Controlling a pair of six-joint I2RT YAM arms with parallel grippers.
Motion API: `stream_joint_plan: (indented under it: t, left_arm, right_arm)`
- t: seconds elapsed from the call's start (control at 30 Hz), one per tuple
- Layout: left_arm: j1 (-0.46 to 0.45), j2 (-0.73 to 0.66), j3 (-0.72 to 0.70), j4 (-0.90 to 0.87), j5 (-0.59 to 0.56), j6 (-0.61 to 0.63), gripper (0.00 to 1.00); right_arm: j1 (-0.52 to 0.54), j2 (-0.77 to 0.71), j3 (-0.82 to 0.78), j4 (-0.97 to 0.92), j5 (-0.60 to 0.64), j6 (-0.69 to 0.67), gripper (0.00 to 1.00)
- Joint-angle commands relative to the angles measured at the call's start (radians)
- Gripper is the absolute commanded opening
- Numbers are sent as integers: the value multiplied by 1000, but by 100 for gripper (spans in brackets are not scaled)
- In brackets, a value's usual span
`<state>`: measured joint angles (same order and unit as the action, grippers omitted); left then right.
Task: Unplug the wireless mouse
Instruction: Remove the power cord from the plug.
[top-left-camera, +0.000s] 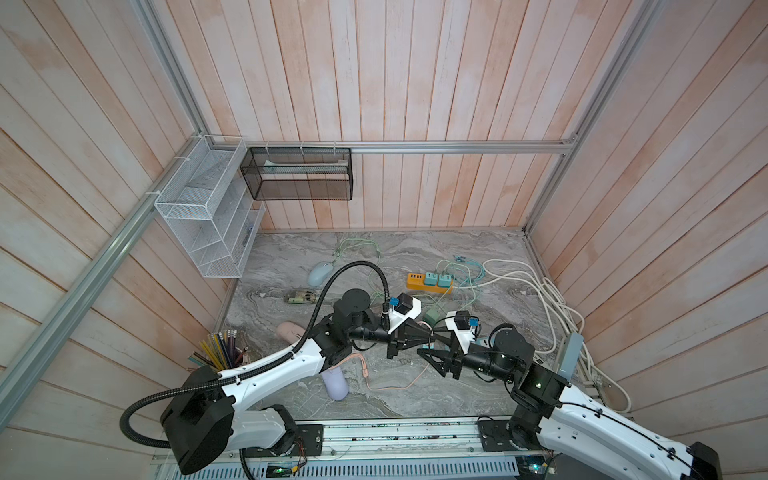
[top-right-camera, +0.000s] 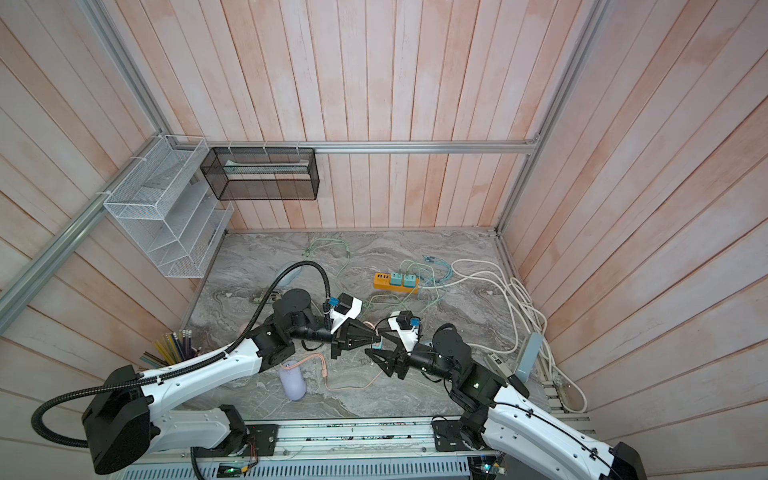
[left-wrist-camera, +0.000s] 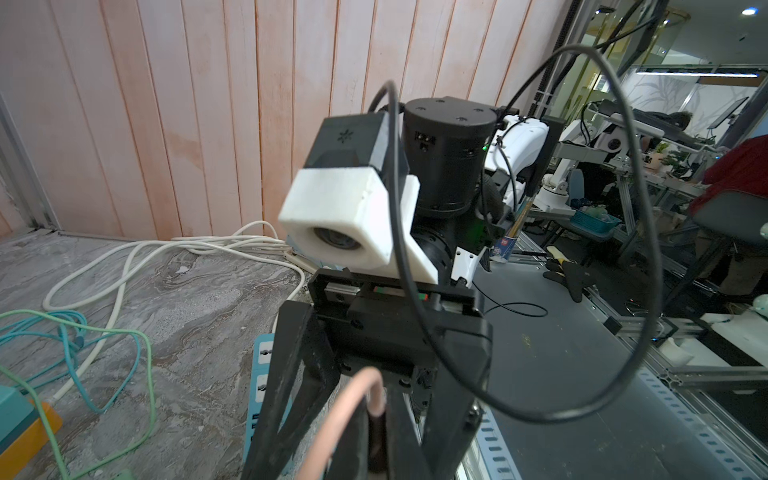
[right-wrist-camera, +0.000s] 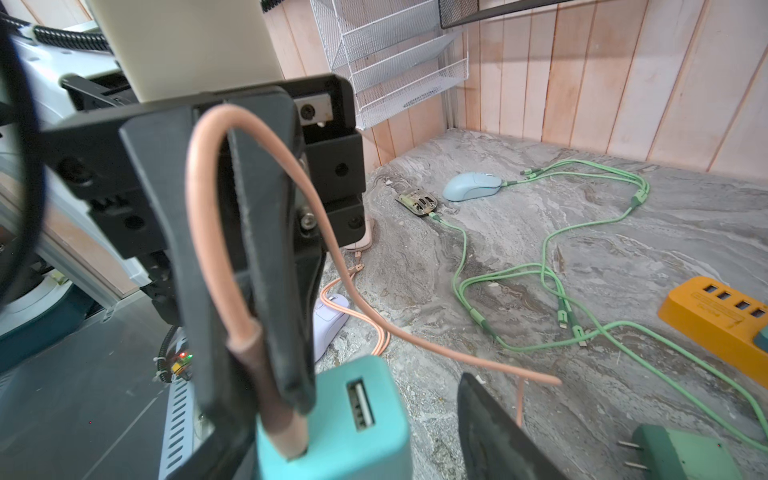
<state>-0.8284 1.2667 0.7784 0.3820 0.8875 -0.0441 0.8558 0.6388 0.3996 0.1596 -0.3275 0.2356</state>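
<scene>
Marble tabletop (top-left-camera: 415, 253), pink cable (right-wrist-camera: 193, 174), teal charger (right-wrist-camera: 332, 436)

Pencil cup (top-left-camera: 222, 353) stands at the table's (top-left-camera: 415, 245) left edge; power strip (top-left-camera: 417, 281) farther back, rightward.

A grey marbled surface (top-left-camera: 415, 257) carries a blue mouse (top-left-camera: 320, 274), a pink mouse (top-left-camera: 289, 331) and a lilac mouse (top-left-camera: 336, 386), the last with a pink cable (right-wrist-camera: 224, 110) lying at its end. Farther back lie an orange power strip (top-left-camera: 417, 281) and loose green cables (right-wrist-camera: 638, 198). Coiled white cords (left-wrist-camera: 232, 240) lie along the right wall.
</scene>
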Motion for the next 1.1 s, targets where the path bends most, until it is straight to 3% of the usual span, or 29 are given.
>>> stream_joint_plan:
  t: [0.0,0.27,0.67,0.83,1.07]
  left_arm:
    - [4,-42,-7,9,111,17,0]
    - [18,-33,-13,68,160,-28,0]
    - [39,-29,-3,70,52,-76,0]
    - [58,17,62,84,-6,-126,0]
    - [102,47,135,143,27,-182,0]
  right_arm:
    - [-18,-2,-4,33,-22,-7,70]
    - [-18,21,-19,86,-146,19,64]
    - [-18,28,-24,55,-66,33,15]
    - [-6,80,-31,53,-83,28,15]
    - [31,84,-60,45,30,40,13]
